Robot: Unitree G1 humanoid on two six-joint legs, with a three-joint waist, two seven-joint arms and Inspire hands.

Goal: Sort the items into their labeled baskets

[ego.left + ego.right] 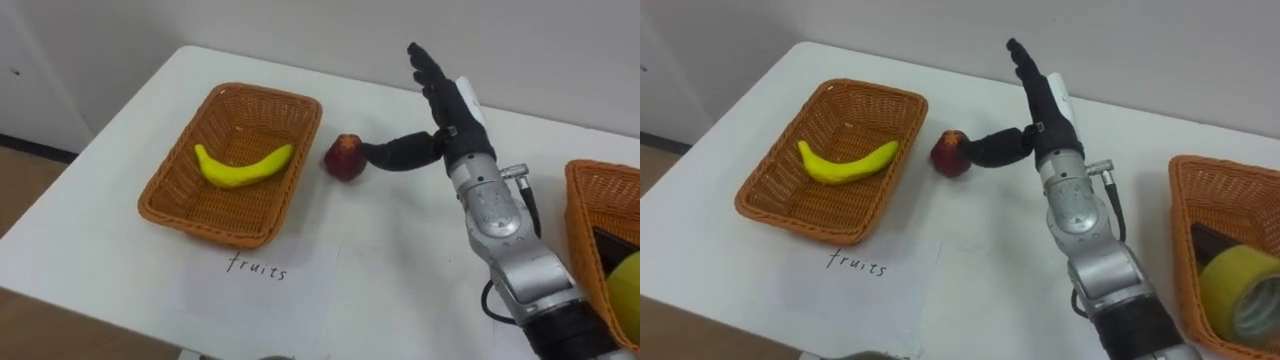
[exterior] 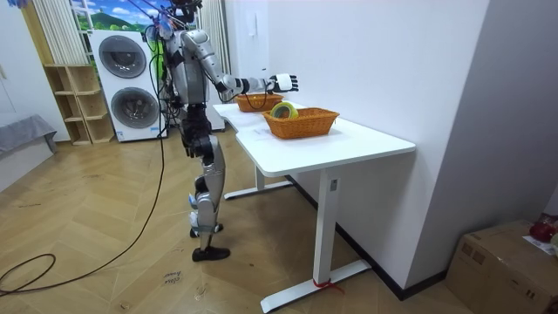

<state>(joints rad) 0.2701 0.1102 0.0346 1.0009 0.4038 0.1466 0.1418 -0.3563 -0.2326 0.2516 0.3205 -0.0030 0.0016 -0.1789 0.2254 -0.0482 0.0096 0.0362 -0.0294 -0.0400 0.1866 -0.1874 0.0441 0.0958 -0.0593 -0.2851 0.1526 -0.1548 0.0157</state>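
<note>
Right hand: the right hand (image 1: 455,115) is reached out over the desk (image 1: 400,270) from the lower right, beside the fruit basket (image 1: 180,160).
Fingers: the fingers (image 1: 425,70) are held straight and close together, pointing away from the robot. Nothing is gripped.
Thumb: the thumb (image 1: 400,153) is stretched sideways to the robot's left, and its tip is in the air above the apple (image 1: 344,157), not touching it.
Apple: the red apple is seen on the bare desk, just outside the right wall of the fruit basket.
Banana: a yellow banana (image 1: 243,166) is laid in the middle of the fruit basket, curved ends up.
Paper sheet: a white sheet (image 1: 260,290) with handwriting is placed on the desk just in front of the fruit basket.
Second basket: a second wicker basket (image 1: 1185,230) is set well apart, at the robot's right. A yellow tape roll (image 1: 1240,285) and a dark object (image 1: 1205,240) that cannot be made out are held in it.
Stance: in the room view the robot is seen standing upright at the desk's end on the room view's left. One arm is stretched over the desk, and washing machines (image 2: 122,83) stand behind it.
</note>
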